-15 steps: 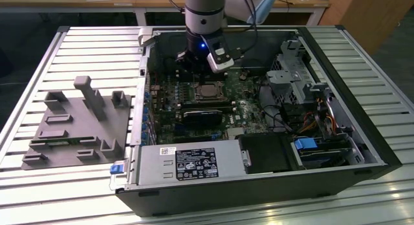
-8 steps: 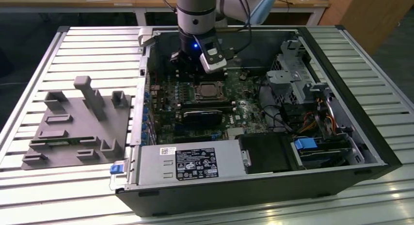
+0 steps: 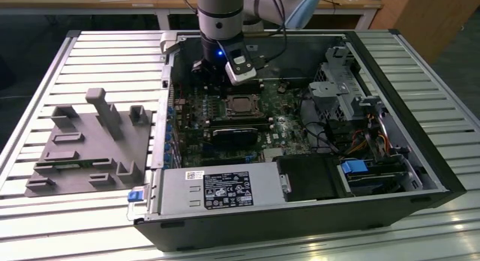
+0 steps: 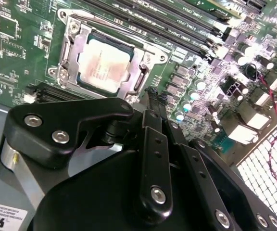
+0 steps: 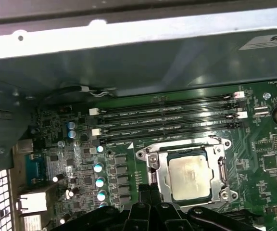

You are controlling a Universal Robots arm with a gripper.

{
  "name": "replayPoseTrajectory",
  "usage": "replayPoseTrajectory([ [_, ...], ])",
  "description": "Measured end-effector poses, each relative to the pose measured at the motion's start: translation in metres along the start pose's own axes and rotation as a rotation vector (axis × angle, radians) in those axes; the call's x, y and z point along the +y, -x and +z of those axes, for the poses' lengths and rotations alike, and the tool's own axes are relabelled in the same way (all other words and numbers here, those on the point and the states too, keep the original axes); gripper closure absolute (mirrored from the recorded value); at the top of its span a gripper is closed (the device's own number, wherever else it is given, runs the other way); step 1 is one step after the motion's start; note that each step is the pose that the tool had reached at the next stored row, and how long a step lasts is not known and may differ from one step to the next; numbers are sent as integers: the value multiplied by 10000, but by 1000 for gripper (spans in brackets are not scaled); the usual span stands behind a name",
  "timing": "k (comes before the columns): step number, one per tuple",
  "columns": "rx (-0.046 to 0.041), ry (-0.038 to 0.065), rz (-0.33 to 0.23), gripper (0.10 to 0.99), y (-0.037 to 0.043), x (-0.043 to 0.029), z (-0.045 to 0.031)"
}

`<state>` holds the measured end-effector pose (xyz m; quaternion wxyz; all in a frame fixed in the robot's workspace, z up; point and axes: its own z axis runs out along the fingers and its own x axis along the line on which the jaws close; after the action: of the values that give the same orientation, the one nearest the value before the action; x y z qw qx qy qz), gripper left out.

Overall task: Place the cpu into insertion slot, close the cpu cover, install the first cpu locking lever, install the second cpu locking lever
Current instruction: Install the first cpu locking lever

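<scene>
Hovers with the black two-fingered gripper pinched together on nothing, tips just beside the silver-rimmed square insertion slot; finds the pale square cpu seated inside, directly ahead, under the thin silvery cpu cover folded flat.

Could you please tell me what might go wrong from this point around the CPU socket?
The claw hangs shut right beside the cpu cover, so a slip could scrape the cover or the cpu in its window. Upright capacitors stand close on its other side; a sideways move might knock them.
</scene>
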<state>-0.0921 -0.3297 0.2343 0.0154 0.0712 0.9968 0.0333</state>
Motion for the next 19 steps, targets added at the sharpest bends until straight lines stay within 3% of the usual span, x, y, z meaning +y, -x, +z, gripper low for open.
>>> replayPoseTrajectory([
  [11,-124,27,-8,980,-8,4,-91],
  [19,-60,460,-2,980,-67,-4,-93],
])
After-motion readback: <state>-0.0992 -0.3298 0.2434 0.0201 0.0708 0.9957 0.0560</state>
